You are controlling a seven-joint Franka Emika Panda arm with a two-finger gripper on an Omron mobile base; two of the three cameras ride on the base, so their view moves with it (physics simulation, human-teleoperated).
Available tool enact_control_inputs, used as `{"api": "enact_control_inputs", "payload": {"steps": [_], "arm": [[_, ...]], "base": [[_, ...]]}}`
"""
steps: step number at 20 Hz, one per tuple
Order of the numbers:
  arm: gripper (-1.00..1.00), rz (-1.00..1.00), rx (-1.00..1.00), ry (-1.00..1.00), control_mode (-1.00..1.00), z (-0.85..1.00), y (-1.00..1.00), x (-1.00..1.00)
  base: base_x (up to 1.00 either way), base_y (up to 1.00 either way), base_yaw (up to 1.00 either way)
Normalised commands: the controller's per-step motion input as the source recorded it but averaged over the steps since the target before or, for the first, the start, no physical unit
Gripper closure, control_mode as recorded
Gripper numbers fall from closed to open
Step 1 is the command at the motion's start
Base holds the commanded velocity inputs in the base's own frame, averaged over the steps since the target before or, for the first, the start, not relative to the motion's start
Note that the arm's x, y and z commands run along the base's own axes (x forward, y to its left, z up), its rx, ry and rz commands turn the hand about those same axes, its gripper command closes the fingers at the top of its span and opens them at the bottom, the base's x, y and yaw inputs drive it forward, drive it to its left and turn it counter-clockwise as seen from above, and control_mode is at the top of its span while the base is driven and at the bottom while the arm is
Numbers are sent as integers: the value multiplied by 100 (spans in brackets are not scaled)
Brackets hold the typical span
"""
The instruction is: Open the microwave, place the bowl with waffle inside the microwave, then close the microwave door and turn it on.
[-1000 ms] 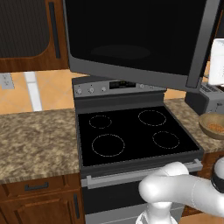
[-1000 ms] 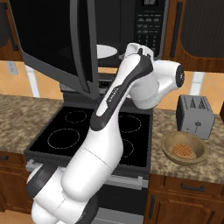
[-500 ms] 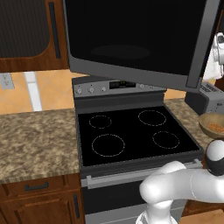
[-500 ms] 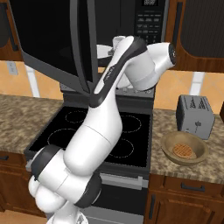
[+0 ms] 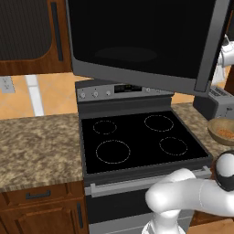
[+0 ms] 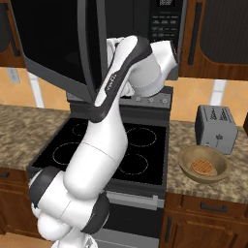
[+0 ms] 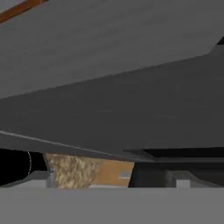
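Above the black glass-top stove (image 5: 137, 141), the wide black glass microwave door with gray frame (image 5: 141, 41) is swung out, covering the upper part of the left base view; its long vertical gray handle (image 5: 211, 45) runs down the right edge there. Right base view has the same door (image 6: 53, 43) at an angle at left, with the dark-gray microwave (image 6: 162, 29) and its keypad panel behind it at top centre.

White arm (image 6: 116, 97) reaches up from lower left in the right base view, wrist tucked in beside the door edge at the microwave opening. Gripper hidden behind the wrist in that view; can't tell how far the fingers are spread or whether they hold anything. Hand view is close on gray door surfaces, with a patch of speckled granite counter (image 7: 72, 170) and a corner of the stove below.

Small shallow tan-brown wooden bowl (image 6: 203, 164) sits on the counter right of the stove, just in front of the small gray toaster (image 6: 216, 128). Orange-brown speckled waffle (image 6: 202, 167) lies in it, grid visible. Left base view cuts the bowl (image 5: 222, 131) at the right edge.
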Motion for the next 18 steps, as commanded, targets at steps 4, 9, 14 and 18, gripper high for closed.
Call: {"api": "enact_control_inputs", "payload": {"steps": [4,9,14,18], "arm": [[-100,29,-8,-24,-100,0,98,-82],[-100,1,-2,-38,-100,0,87,-100],[-100,0,2,-27,-100,-3,63,-91],[-100,2,7,-8,-100,-18,55,-63]], "base": [[0,0,0],[0,0,0],[0,0,0],[0,0,0]]}}
